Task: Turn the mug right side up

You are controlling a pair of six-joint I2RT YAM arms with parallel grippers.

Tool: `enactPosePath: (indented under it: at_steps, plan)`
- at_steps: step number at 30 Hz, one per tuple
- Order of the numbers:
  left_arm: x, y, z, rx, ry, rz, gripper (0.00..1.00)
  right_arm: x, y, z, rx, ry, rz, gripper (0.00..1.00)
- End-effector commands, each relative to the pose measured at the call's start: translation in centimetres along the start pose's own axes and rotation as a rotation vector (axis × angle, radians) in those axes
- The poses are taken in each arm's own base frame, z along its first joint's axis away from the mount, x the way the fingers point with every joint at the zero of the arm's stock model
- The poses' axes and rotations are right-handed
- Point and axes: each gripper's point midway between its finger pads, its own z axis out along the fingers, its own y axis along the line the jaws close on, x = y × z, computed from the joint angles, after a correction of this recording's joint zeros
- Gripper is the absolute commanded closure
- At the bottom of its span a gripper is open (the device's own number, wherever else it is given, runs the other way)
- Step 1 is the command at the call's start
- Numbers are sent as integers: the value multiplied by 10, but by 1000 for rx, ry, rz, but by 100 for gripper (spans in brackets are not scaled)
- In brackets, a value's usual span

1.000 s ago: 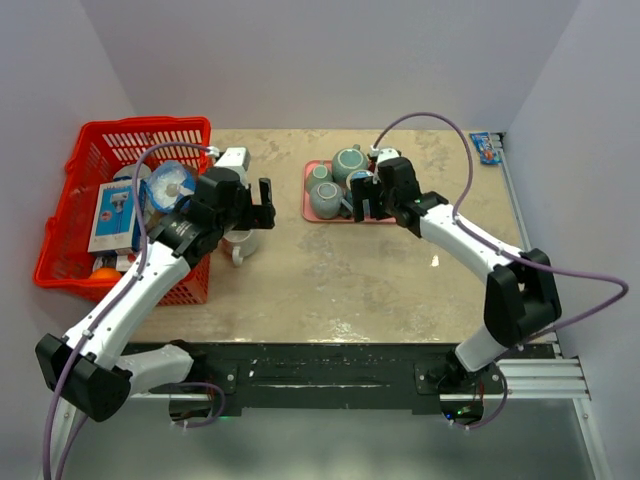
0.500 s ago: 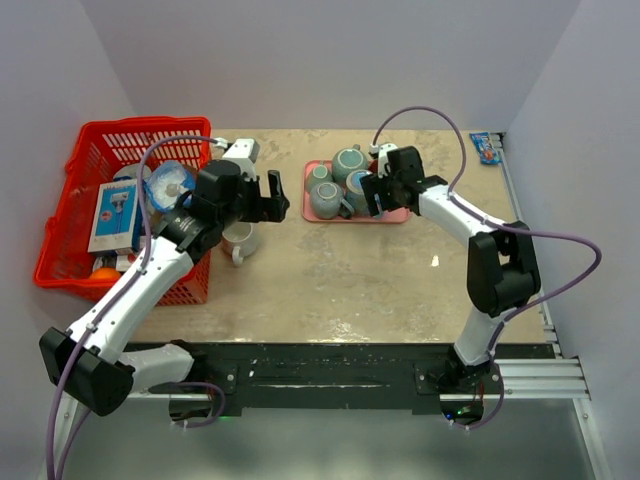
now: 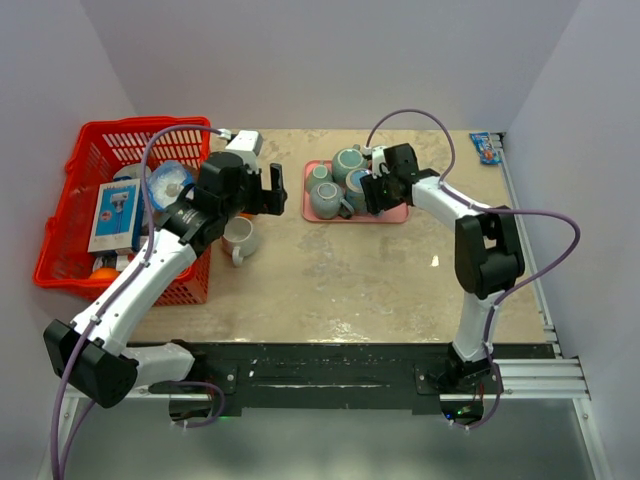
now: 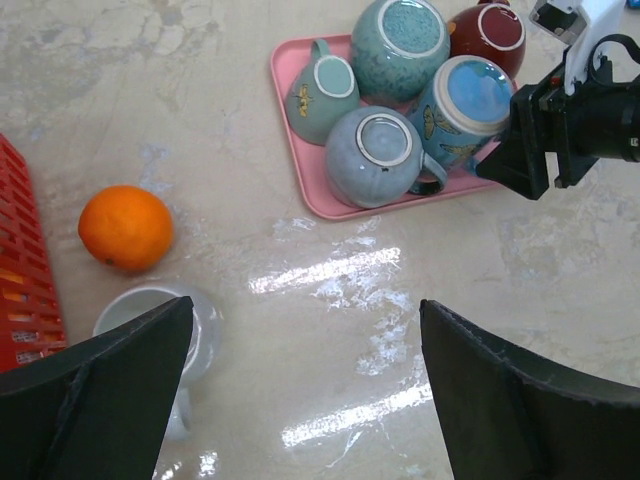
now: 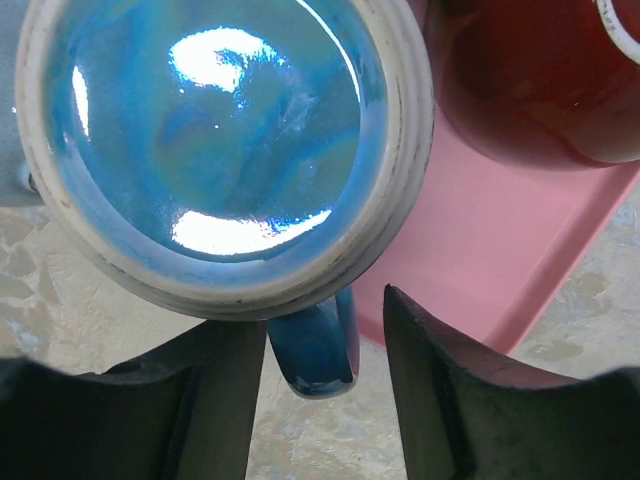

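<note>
A beige marbled table [image 3: 340, 270] sits between pale lilac walls [image 3: 320, 60]. Well left of the pink tray [image 4: 312, 196], the left gripper [image 4: 305, 340] hangs spread wide, holding nothing. On the tray's right part stands the blue mug [image 5: 215, 140], upside down, base up, axis vertical. Its handle [image 5: 310, 365] juts past the tray's edge, between the part-open fingers of the right gripper [image 5: 322, 340], not yet clamped.
</note>
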Motion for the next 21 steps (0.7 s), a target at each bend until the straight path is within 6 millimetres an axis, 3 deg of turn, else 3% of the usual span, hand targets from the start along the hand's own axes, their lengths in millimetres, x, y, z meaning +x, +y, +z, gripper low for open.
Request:
enactPosePath:
  at_steps: [1,3,6,7,9,12,21]
  plan:
    - [-19,4,-6,-27,-54,33,1,-22,6,-12,-24,-82,-25,51]
    - [-16,3,-4,-23,-48,30,1,-22,4,-13,-19,-91,-24,55]
    - [-16,3,-3,-20,-49,28,1,-23,3,-16,-9,-98,-34,76]
    - [-16,3,-3,-20,-49,28,1,-24,2,-19,-4,-102,-37,90]
    - [-15,3,-3,-20,-47,30,1,-23,-2,-22,18,-100,-42,100]
    - [-14,2,-2,-13,-44,27,1,-25,-4,-29,42,-109,-51,100]
    - [-12,-7,0,35,-44,2,1,-55,4,-73,22,-242,-43,100]
